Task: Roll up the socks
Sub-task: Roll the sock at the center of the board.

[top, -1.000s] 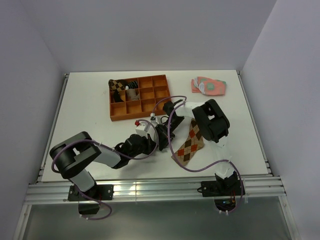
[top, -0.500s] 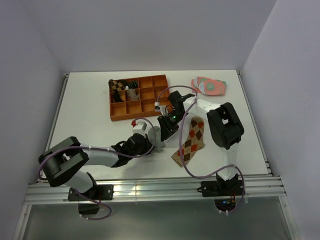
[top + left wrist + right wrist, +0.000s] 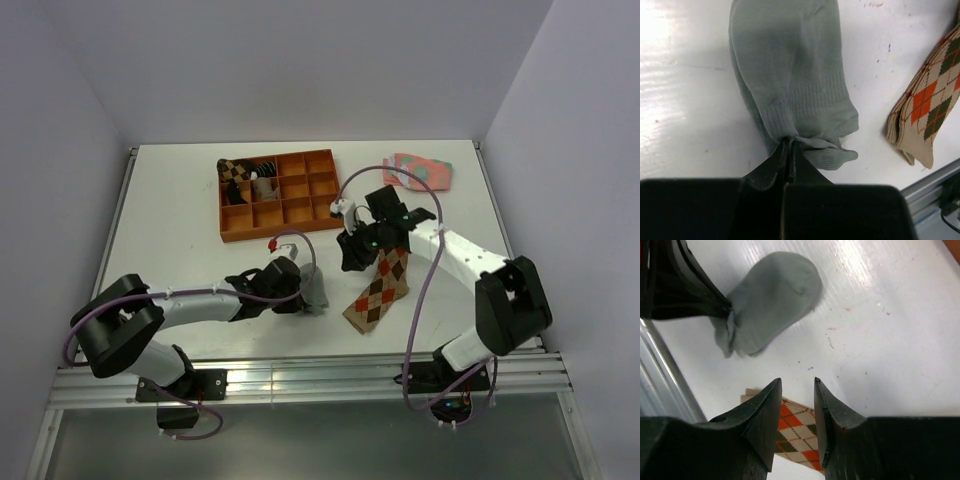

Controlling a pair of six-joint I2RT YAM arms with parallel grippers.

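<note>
The grey sock (image 3: 790,85) lies by the table's (image 3: 170,220) near edge, one end pinched in the left gripper (image 3: 789,145). The argyle sock (image 3: 378,290) lies flat just right of it, below the right gripper (image 3: 796,382), whose jaws are spread and empty. Rolling looks unstarted, but the socks need no stacking first. The tray (image 3: 280,232) and the pink-and-green socks (image 3: 420,172) sit toward the far edge, out of the way.

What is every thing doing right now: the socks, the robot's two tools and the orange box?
grey sock: lying unrolled, bunched at one pinched end.
argyle sock: lying flat, loose, not rolled.
left tool: shut on the grey sock's end.
right tool: open, holding nothing.
tray: some left compartments filled, most empty.
pink-and-green socks: lying flat, untouched.
</note>
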